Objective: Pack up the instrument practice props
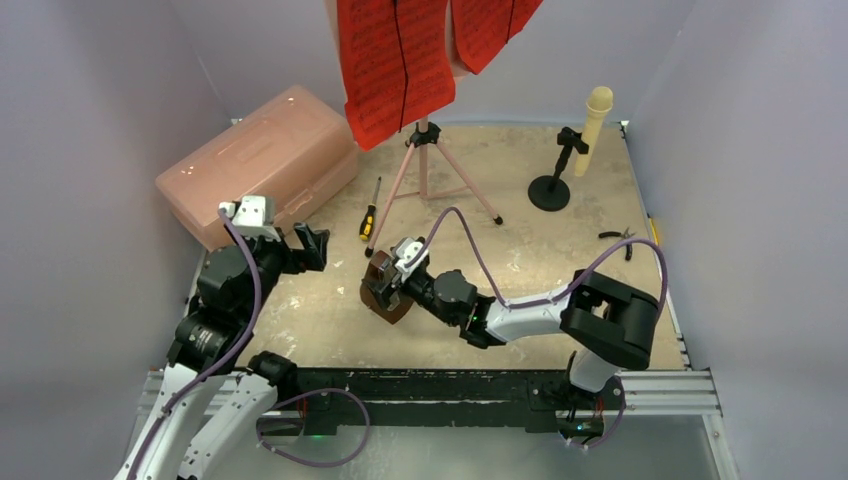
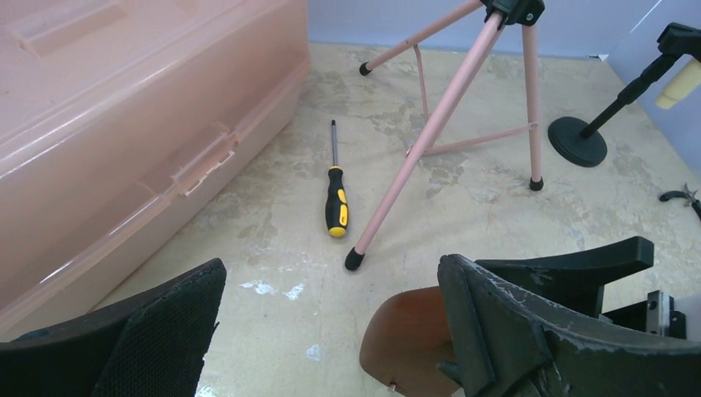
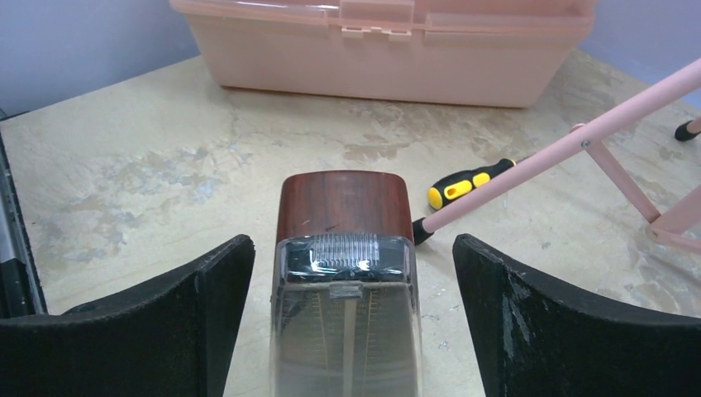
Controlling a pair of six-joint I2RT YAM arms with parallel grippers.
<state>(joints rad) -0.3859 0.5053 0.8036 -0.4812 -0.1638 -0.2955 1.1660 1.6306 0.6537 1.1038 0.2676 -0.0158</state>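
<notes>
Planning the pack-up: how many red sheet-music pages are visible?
2: one red page above the pink stand, a second page to its right; others may be cropped out.

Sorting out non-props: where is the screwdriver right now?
In the top view the screwdriver lies on the table left of centre, between the pink box and the music stand, beside its near leg.

Brown metronome (image 3: 343,207) sits near centre. The pink stand (image 1: 430,170) is upright behind it, red pages (image 1: 395,60) on its desk. Cream microphone (image 1: 597,115) stands upright, far right.
</notes>
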